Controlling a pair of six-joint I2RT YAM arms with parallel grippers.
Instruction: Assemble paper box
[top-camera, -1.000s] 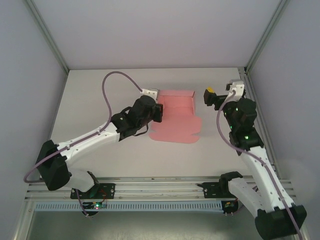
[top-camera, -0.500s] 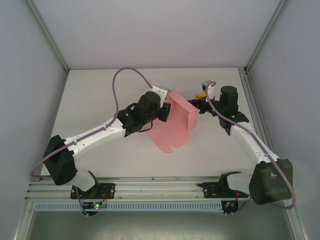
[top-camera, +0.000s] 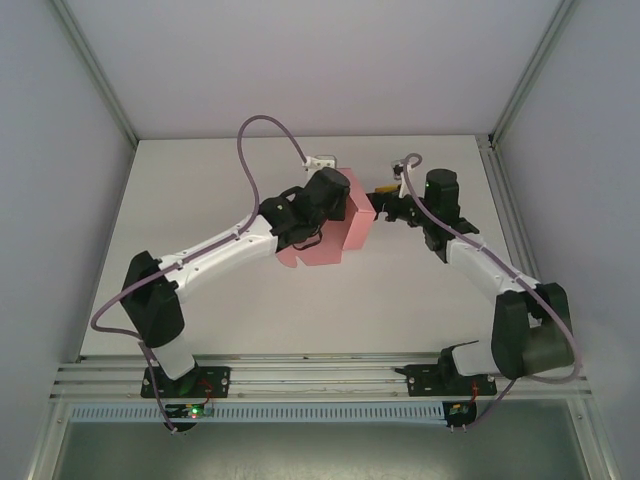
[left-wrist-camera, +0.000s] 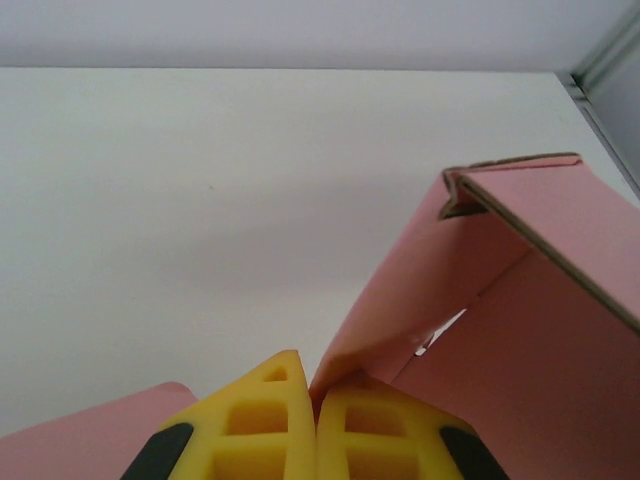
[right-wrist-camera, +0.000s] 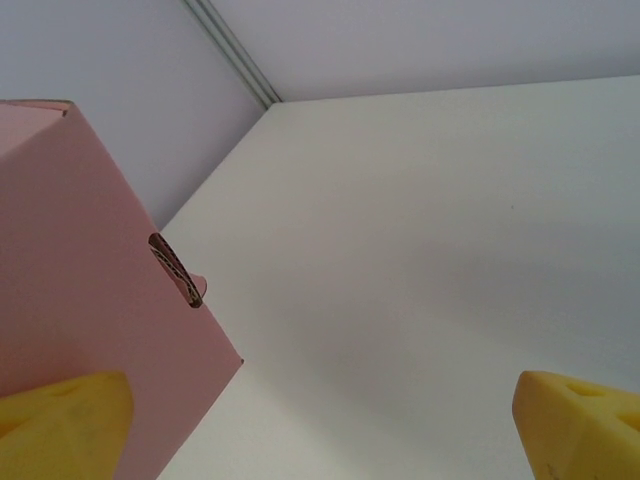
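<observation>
Lab test cell, aluminium frame (top-camera: 320, 372), white table (top-camera: 190, 200), blank walls (top-camera: 300, 60)

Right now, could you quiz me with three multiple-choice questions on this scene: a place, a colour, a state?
1. Where is the pink thin-card paper box? A. between the left claw and right claw; B. at the near edge; C. far left corner.
2. The claws' fingertips are: A. blue; B. yellow; C. green.
3. The left claw is: A. wide open; B. shut on a cable; C. shut on the box.
Answers: A, overhead it sits between them; B, both wrist views show yellow; C, its fingertips pinch the pink card.
</observation>
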